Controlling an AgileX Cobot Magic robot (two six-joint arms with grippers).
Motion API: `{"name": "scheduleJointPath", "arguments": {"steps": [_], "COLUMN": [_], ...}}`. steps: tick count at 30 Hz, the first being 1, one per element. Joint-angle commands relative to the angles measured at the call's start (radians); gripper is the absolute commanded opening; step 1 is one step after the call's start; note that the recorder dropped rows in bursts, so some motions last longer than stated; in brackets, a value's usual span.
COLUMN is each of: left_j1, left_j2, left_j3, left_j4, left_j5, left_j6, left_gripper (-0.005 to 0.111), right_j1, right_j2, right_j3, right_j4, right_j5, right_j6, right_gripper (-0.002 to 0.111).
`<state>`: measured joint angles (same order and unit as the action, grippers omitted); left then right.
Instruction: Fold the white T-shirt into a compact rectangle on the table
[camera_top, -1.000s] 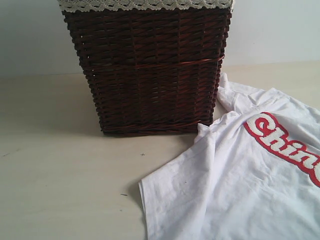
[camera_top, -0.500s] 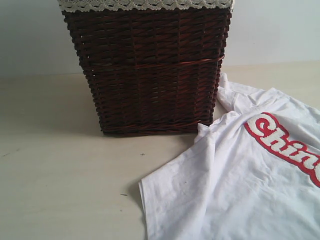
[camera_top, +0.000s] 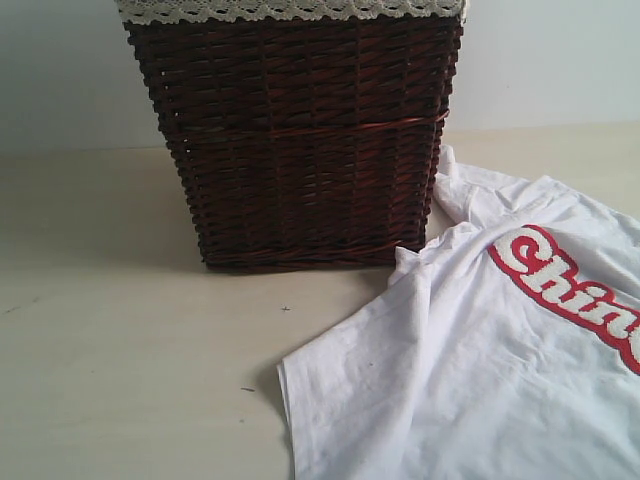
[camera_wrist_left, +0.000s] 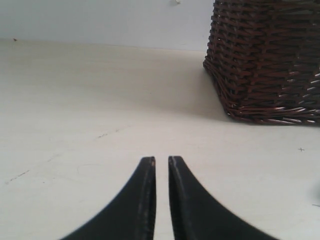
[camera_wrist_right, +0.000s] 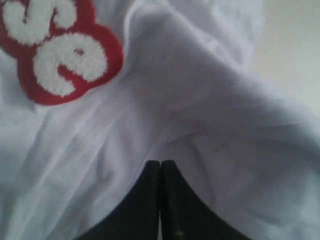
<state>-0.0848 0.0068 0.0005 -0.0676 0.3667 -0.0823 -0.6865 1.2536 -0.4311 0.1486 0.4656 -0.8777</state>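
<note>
The basket (camera_top: 300, 140) stands at the back of the counter (camera_top: 120, 350). The T-shirt (camera_top: 470, 380) lies on the counter to its right, just beside its corner.

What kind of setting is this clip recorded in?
Probably a staged laundry-folding tabletop: a lace-trimmed dark wicker basket stands on a pale table beside a spread white T-shirt, against a plain wall.

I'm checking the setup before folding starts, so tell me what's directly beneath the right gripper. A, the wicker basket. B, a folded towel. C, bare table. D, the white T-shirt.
D: in the right wrist view the right gripper, fingers shut together, is over wrinkled fabric of the white T-shirt, near its red-edged lettering.
</note>
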Motion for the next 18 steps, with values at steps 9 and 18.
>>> {"name": "scheduleJointPath", "arguments": {"steps": [9, 18], "left_j1": [-0.006, -0.006], "left_j2": [-0.007, -0.007], "left_j3": [-0.001, -0.001], "left_j4": [0.002, 0.002], "left_j5": [-0.006, -0.006], "left_j6": [0.002, 0.002], "left_gripper": [0.012, 0.012], "right_j1": [-0.064, -0.159], "right_j2": [0.134, 0.262], "right_j3": [-0.007, -0.019], "right_j4": [-0.758, -0.926], "right_j5": [-0.175, -0.370], "right_j6": [0.518, 0.618], "right_gripper": [0.000, 0.000]}}
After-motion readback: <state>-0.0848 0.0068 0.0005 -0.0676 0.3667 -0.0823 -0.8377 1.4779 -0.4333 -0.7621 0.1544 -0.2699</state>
